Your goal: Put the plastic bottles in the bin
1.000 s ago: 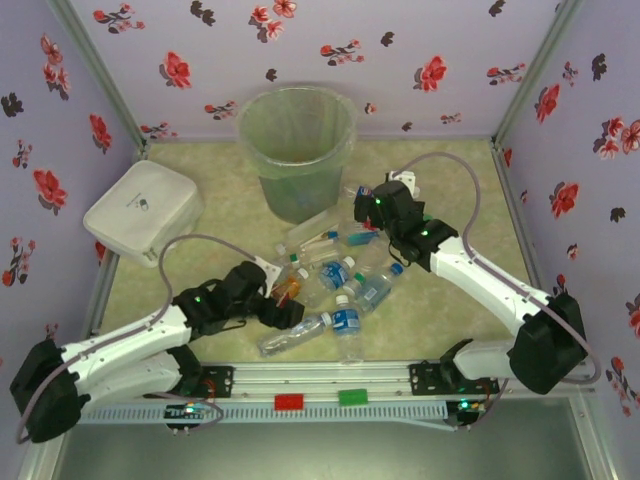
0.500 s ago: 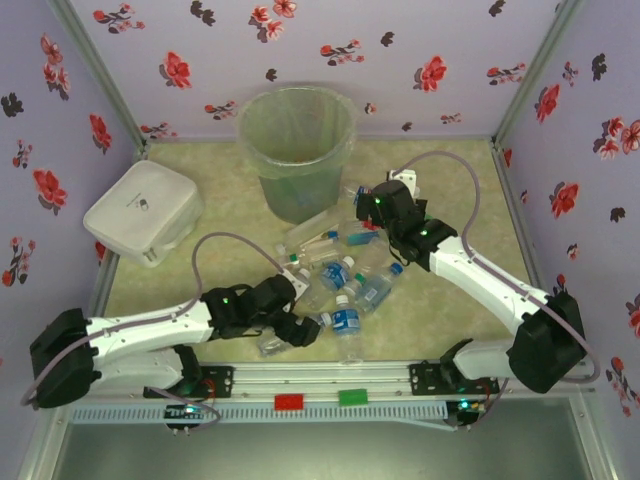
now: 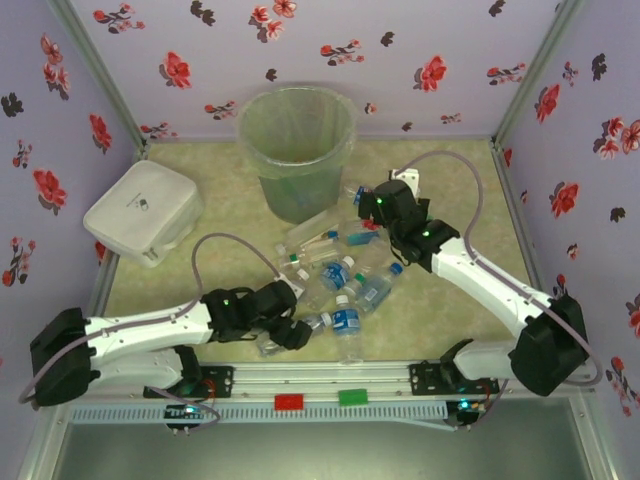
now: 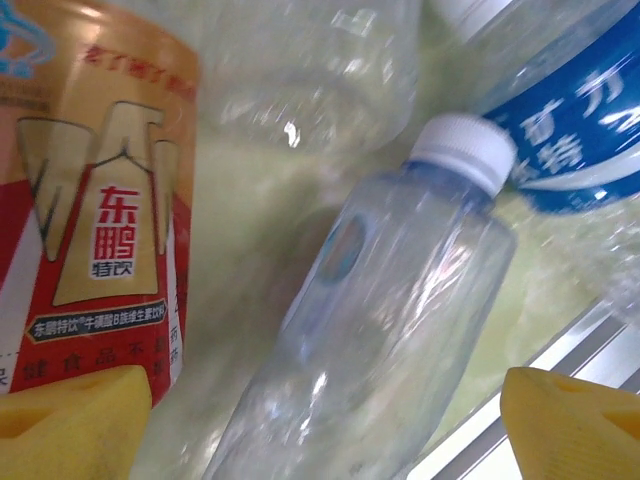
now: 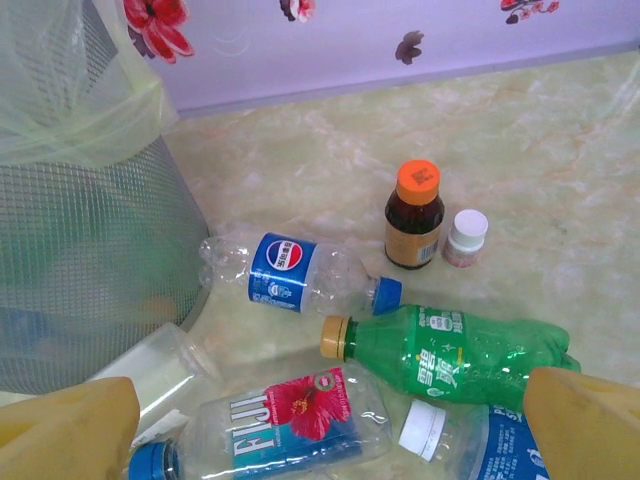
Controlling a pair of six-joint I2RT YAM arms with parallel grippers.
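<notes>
We see a pale green marbled worktop [image 3: 210, 195]. The bin [image 3: 297, 150] stands at the middle of its far edge, and a white container [image 3: 143, 212] sits by its left edge. The plastic bottles [image 3: 340, 275] lie heaped from the centre toward the near edge. Beyond them, upright, stand a brown orange-capped vial [image 5: 414, 215] and a white-capped pot [image 5: 465, 238].

Bottles [image 4: 390, 300] clear glossy plastic; bin [image 5: 100, 240] translucent meshed plastic; liner [image 5: 60, 110] thin film.

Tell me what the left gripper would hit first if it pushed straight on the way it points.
The left gripper would most likely meet the clear white-capped bottle, lying dead ahead between its open jaws; the red-labelled bottle sits off to one side.
</notes>
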